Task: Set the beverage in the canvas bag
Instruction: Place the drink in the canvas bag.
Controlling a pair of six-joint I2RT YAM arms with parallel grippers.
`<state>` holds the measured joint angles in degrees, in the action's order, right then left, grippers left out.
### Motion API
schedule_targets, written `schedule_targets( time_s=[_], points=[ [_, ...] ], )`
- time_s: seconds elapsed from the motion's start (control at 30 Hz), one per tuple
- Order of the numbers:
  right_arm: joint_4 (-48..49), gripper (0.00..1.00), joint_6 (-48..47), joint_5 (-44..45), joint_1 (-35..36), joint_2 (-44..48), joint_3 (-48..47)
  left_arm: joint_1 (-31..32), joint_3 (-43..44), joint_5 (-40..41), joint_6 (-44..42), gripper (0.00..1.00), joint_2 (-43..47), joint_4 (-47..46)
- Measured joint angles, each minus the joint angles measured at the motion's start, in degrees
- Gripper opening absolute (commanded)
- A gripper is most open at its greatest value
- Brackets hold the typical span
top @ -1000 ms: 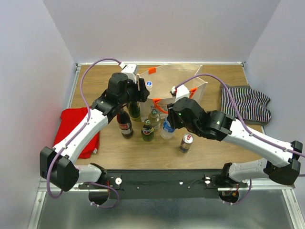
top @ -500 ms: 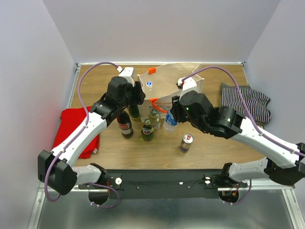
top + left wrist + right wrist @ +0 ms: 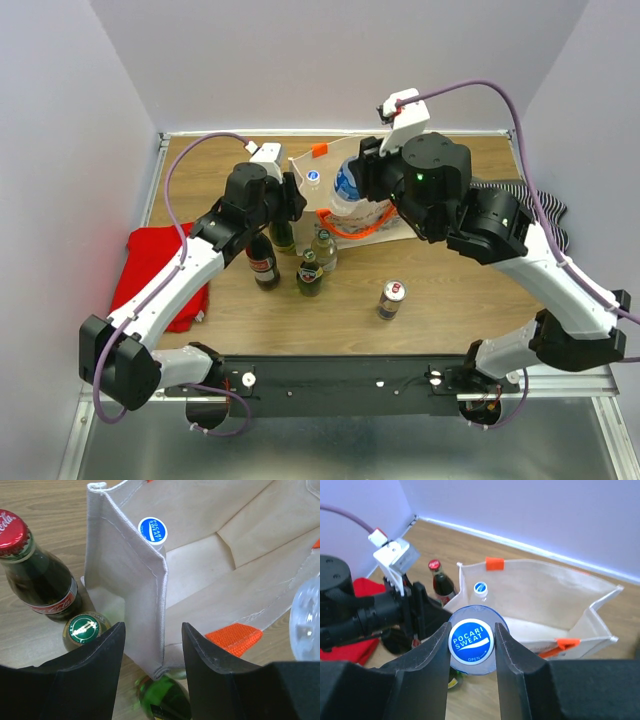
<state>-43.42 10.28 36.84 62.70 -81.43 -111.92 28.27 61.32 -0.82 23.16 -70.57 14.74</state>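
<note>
Right claw (image 3: 358,182), top view: clenched on the beverage (image 3: 346,185), a blue-capped clear bottle, held above the canvas bag (image 3: 335,155). Left wrist view: left claw (image 3: 153,630) unclenched, straddling the bag's corner. Right wrist view: bag mouth gapes below the bottle; judged outstanding: lowering, release.

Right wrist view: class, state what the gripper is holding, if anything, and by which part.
The right gripper holds the Pocari Sweat bottle by its blue-capped top, with one finger on each side.
</note>
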Motion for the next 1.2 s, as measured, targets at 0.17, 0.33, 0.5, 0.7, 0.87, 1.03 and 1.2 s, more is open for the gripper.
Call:
schedule_targets(
  time_s=[0.17, 0.33, 0.5, 0.7, 0.87, 1.03, 1.2],
  points=[
    [2.4, 0.01, -4.5, 1.9, 0.0, -3.0, -3.9, 0.6, -0.1, -1.6, -0.9, 0.57, -0.2, -0.2],
    [5.3, 0.01, -7.9, 3.2, 0.0, -4.5, -3.2, 1.7, -0.1, -1.7, -1.7, 0.57, -0.4, -0.1],
    [6.9, 0.01, -9.8, 3.8, 0.0, -4.4, -1.3, 2.2, -0.2, -1.7, -2.3, 0.57, -0.4, -0.1],
    [9.0, 0.01, -11.7, 5.1, 0.0, -4.4, -0.9, 2.5, -0.4, -1.7, -2.4, 0.57, -0.4, -0.1],
    [11.9, 0.01, -13.3, 5.6, 0.0, -3.7, 1.5, 2.6, -0.4, -1.7, -2.4, 0.57, -0.4, -0.1],
    [12.7, 0.01, -14.4, 4.9, -0.8, -3.8, 2.4, 2.6, -0.4, -1.7, -2.5, 0.57, -0.4, -0.1],
    [14.1, 0.01, -14.3, 1.6, -4.5, -4.4, 2.5, 2.8, -0.4, -1.7, -2.8, 0.57, -0.4, 0.0]
  ],
)
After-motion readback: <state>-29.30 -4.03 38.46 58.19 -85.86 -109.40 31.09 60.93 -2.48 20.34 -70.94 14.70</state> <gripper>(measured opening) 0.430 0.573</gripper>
